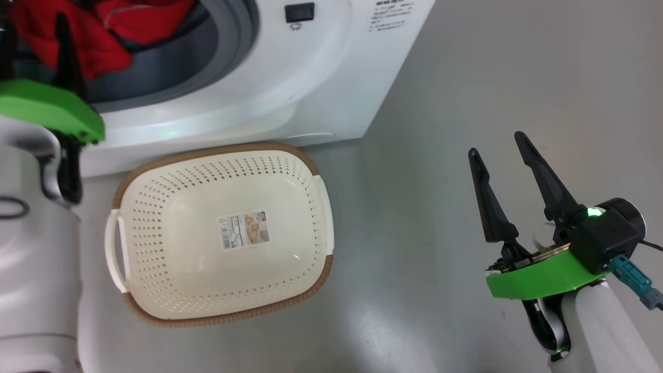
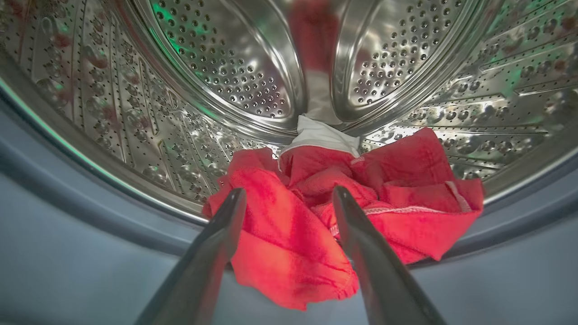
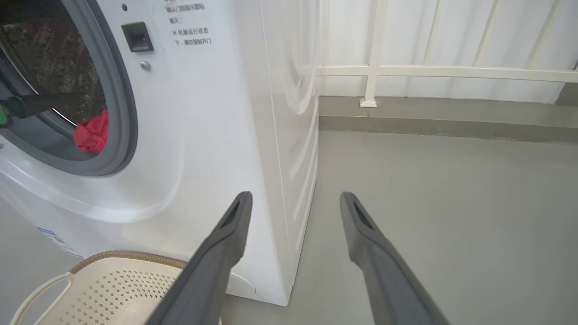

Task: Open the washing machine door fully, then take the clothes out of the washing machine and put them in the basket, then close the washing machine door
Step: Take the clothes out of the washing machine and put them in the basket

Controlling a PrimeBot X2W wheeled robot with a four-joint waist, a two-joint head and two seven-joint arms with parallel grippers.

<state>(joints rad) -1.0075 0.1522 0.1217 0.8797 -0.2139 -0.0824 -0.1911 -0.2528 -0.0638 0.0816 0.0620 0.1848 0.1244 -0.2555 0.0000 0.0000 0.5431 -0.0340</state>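
Lying at the front of the steel drum (image 2: 226,58), the clothes (image 2: 316,216) form one crumpled red heap with a white panel at the back. Its near fold spills over the drum's lip onto the grey rubber ring (image 2: 67,216). The heap's long axis runs across the left wrist view, side to side, at right angles to the fingers.

The left gripper (image 2: 289,193) points straight at it, jaws spread wide, with the near fold and the heap's middle showing between the two tips. Whether the fingertips touch cloth yet I cannot tell. By my judgement the next move is a short push forward and down, then a close on the bunched middle.

The left arm is plainly the nearer one. The right gripper (image 1: 497,142) hangs over bare floor (image 1: 466,77), well apart from the washing machine (image 1: 311,77), also spread and holding nothing.

The left wrist view gives the heap's shape and the fingers' line to it. The head view adds the basket (image 1: 171,186), with nothing in it but its paper label, on the floor just before the machine's front, below the opening. The right wrist view shows the red cloth from the side, low in the opening.
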